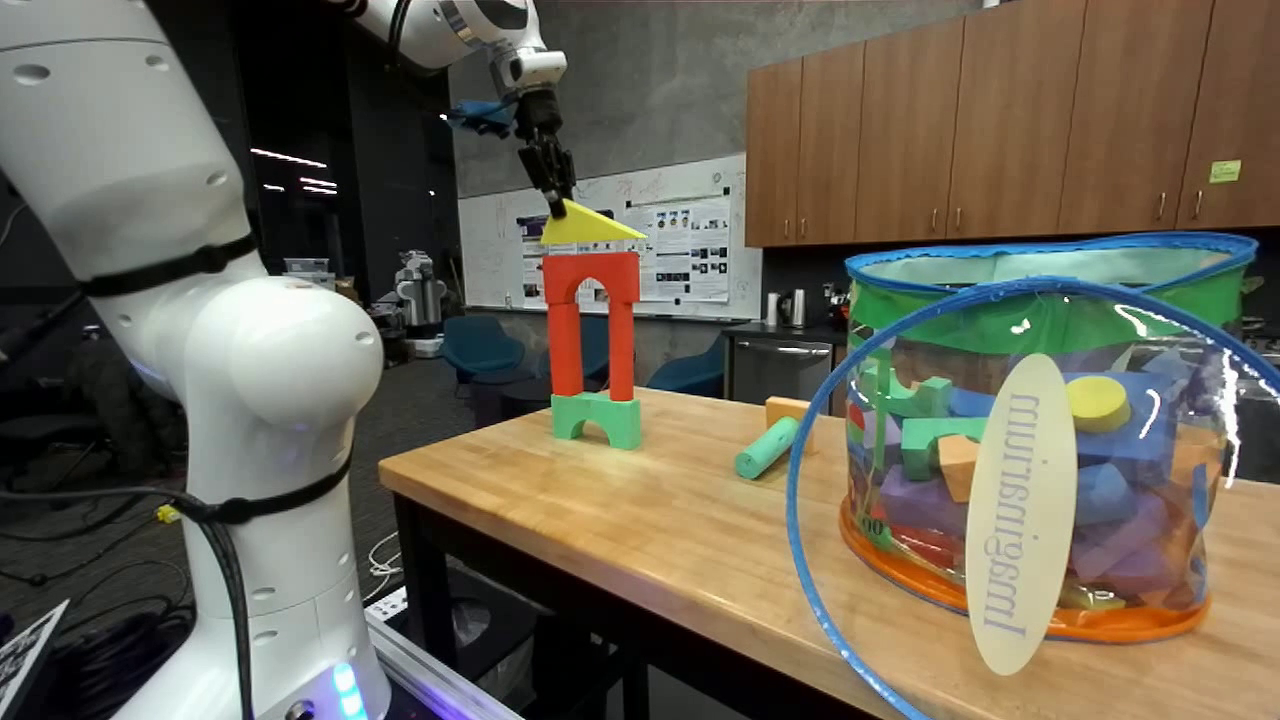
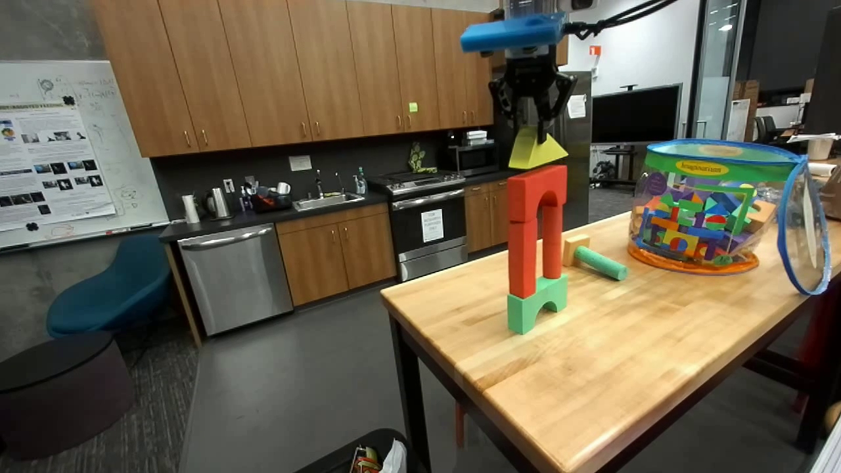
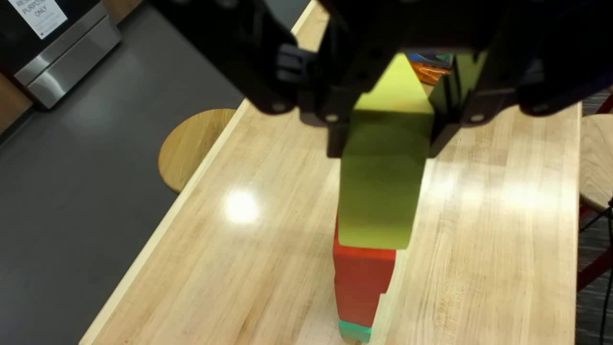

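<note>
"Imaginarium": cream oval [image 1: 1022, 515], yellow oval [image 2: 702, 168], both on bag [image 2: 755, 172] | "PURPOSE ONLY": paper [image 3: 40, 19] on oven [image 3: 72, 57]

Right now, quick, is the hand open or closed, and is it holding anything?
Hand: closed, holding the yellow triangle block just above the red arch.

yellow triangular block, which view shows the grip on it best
The wrist view: there the yellow triangular block looks largest, with both fingers of the end effector against it. Both exterior views show it smaller, above the red arch block.
</note>
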`<state>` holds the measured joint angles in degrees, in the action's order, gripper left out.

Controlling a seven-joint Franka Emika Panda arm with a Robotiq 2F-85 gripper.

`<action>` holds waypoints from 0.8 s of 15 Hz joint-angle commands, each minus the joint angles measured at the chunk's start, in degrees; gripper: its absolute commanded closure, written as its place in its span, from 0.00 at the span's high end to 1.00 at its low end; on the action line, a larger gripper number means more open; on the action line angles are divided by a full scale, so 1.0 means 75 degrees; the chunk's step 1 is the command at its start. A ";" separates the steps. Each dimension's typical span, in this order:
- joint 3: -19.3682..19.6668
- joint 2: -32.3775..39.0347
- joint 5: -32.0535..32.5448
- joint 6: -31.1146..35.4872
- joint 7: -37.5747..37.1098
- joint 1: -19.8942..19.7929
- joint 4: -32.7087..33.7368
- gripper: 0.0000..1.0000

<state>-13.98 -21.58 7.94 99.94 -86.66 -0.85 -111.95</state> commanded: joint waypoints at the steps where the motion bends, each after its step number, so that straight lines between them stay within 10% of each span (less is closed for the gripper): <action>1: 0.0326 -0.0130 0.0168 -0.0378 0.0400 0.0017 0.0413 0.16; 12: 0.1848 -0.0468 0.0465 -0.0380 0.2736 -0.0792 0.0769 0.16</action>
<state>-2.67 -24.29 10.20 96.88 -70.94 -4.75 -106.76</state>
